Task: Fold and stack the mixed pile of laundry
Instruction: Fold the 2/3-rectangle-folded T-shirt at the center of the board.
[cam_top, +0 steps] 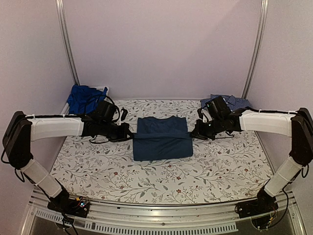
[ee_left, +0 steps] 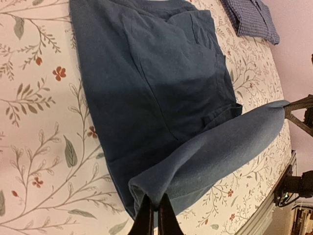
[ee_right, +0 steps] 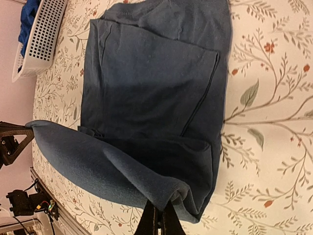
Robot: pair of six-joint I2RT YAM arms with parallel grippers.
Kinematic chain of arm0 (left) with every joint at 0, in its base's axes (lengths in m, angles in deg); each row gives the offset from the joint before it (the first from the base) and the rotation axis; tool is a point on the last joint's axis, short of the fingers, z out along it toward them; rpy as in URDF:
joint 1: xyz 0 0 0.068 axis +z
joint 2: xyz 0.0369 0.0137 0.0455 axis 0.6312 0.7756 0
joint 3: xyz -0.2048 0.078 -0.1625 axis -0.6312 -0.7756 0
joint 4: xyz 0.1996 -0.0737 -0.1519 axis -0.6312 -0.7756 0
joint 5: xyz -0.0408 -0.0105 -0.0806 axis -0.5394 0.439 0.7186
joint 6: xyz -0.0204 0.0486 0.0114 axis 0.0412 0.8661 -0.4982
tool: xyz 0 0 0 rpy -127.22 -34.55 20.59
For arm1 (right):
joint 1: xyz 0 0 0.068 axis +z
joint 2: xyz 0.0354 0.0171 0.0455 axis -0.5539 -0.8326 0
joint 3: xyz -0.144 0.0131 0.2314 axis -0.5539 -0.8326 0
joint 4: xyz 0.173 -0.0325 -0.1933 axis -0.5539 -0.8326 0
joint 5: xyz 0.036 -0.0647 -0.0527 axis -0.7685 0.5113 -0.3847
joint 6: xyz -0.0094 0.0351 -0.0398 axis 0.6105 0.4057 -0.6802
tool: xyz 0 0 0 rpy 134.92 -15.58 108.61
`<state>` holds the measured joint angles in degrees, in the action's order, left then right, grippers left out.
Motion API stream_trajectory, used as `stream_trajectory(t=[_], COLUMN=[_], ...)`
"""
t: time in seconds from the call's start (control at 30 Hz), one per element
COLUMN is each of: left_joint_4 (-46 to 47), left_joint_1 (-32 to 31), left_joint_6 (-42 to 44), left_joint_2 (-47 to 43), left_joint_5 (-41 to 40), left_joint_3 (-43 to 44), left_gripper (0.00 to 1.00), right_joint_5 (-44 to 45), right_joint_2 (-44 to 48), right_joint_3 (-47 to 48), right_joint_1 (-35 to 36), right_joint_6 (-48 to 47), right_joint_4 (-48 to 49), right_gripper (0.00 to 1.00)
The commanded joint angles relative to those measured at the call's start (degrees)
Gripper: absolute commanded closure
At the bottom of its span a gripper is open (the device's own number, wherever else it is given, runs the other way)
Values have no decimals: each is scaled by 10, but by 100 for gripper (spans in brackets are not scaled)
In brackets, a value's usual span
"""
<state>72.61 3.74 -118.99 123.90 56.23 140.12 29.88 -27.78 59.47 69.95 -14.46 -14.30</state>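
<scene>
A dark navy T-shirt [cam_top: 162, 137] lies partly folded in the middle of the table. My left gripper [cam_top: 130, 135] is shut on its left edge and my right gripper [cam_top: 192, 133] is shut on its right edge. Between them the lower part of the shirt is lifted as a stretched fold above the flat part. The left wrist view shows my left gripper [ee_left: 156, 215] pinching the cloth [ee_left: 161, 88]; the right wrist view shows my right gripper [ee_right: 162, 221] pinching the cloth [ee_right: 146, 88]. The checked shirt [cam_top: 234, 102] lies folded at the back right. A royal-blue garment [cam_top: 83, 96] lies in the basket.
A white mesh basket [ee_right: 43, 34] stands at the back left corner of the table. The table wears a floral cloth [cam_top: 161, 176]. The checked shirt also shows in the left wrist view [ee_left: 252, 19]. Metal frame posts stand at both back corners.
</scene>
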Motion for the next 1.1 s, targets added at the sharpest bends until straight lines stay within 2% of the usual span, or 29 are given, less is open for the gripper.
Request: stream_trajectory(t=[0.0, 0.3, 0.5, 0.63, 0.73, 0.87, 0.97, 1.07], left_joint_4=[25, 67, 98, 116, 151, 148, 128, 87], left_joint_1=[48, 81, 78, 65, 49, 15, 7, 8], left_joint_6=[57, 78, 75, 67, 51, 40, 32, 36], left_joint_2=[77, 278, 327, 291, 240, 155, 92, 48], left_joint_5=[-3, 30, 51, 55, 65, 60, 58, 48], left_joint_3=[77, 206, 193, 127, 59, -18, -53, -55], left_gripper=[100, 100, 100, 100, 100, 100, 100, 100], right_joint_5=[-6, -46, -70, -91, -100, -107, -107, -83], right_joint_2=[-84, -318, -380, -345, -279, -173, -101, -53], right_joint_3=[104, 290, 278, 175, 79, -36, -88, -96], right_joint_1=[-54, -93, -93, -91, -77, -28, -4, -4], right_joint_6=[-108, -178, -177, -162, -141, -97, -58, -42], right_joint_4=[-23, -8, 17, 67, 103, 128, 131, 104], right_gripper=[100, 100, 100, 100, 100, 100, 100, 100])
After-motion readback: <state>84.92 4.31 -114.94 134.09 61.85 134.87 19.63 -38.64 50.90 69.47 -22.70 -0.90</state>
